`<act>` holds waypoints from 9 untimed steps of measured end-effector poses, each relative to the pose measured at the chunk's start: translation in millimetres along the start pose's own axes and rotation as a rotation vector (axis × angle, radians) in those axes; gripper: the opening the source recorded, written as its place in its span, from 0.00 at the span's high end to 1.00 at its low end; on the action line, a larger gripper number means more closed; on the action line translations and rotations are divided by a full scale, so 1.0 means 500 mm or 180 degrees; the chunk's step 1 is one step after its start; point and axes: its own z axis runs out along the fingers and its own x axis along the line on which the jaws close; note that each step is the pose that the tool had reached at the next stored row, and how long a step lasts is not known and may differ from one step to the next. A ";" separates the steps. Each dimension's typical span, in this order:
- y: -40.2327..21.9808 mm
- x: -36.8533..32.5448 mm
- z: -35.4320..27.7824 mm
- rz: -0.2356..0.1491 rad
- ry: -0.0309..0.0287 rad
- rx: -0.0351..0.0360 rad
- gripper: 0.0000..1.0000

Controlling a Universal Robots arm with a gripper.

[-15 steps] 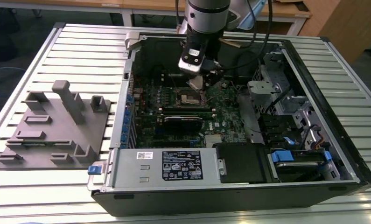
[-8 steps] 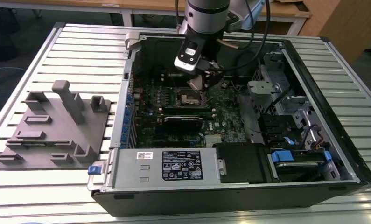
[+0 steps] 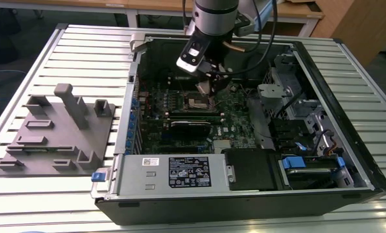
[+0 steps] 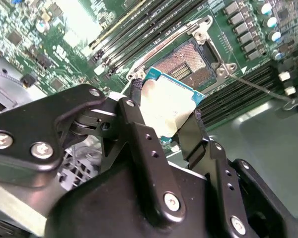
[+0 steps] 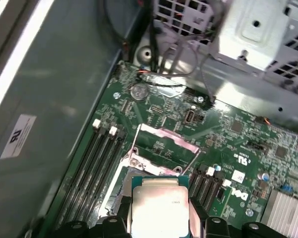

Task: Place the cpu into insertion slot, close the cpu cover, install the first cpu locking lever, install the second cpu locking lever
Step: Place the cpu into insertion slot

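One pale ribbed metal table (image 3: 82, 53) carries everything, with wooden desks (image 3: 296, 12) behind it and dark floor around. A grey moulded plastic fixture (image 3: 57, 136) sits on the exterior view's left. A black open computer tower (image 3: 358, 145) lies on its side at centre, with a silver labelled power supply box (image 3: 173, 172) at its near edge. A green motherboard (image 3: 238, 116) fills the case floor.

The silver arm reaches down into the case, black two-finger gripper (image 3: 204, 83) low over the board. In both wrist views the gripper (image 4: 166, 106) (image 5: 159, 220) is part closed, and its black fingers (image 4: 134, 111) clamp two opposite edges of the cpu, a flat square chip with a dull silvery top (image 4: 171, 99) (image 5: 159, 208).

The chip is in the air, not seated, close above the insertion slot, a dark square socket with a metal rim (image 4: 186, 62) (image 3: 198, 101). The socket is bare. The cpu cover, a thin silver frame plate (image 5: 164, 133), stands swung open at the slot's far side. Long black memory slots (image 4: 139, 25) run beside the socket. A thin metal rod (image 4: 258, 87) runs off from the rim.
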 end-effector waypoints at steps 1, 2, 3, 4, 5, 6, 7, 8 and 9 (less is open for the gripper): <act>0.000 0.000 0.000 0.0042 -0.0004 -0.0001 0.46; 0.000 0.000 0.000 0.0067 -0.0005 -0.0001 0.46; 0.000 0.000 0.000 0.0076 -0.0006 -0.0002 0.46; 0.000 0.000 0.000 0.0077 -0.0006 -0.0002 0.46; 0.000 0.000 0.000 0.0077 -0.0007 -0.0002 0.46; 0.000 0.000 0.000 0.0078 -0.0007 -0.0002 0.46; 0.000 0.000 0.000 0.0078 -0.0007 -0.0002 0.46; 0.000 0.000 0.000 0.0078 -0.0007 -0.0002 0.46; 0.000 0.000 0.000 0.0078 -0.0007 -0.0002 0.46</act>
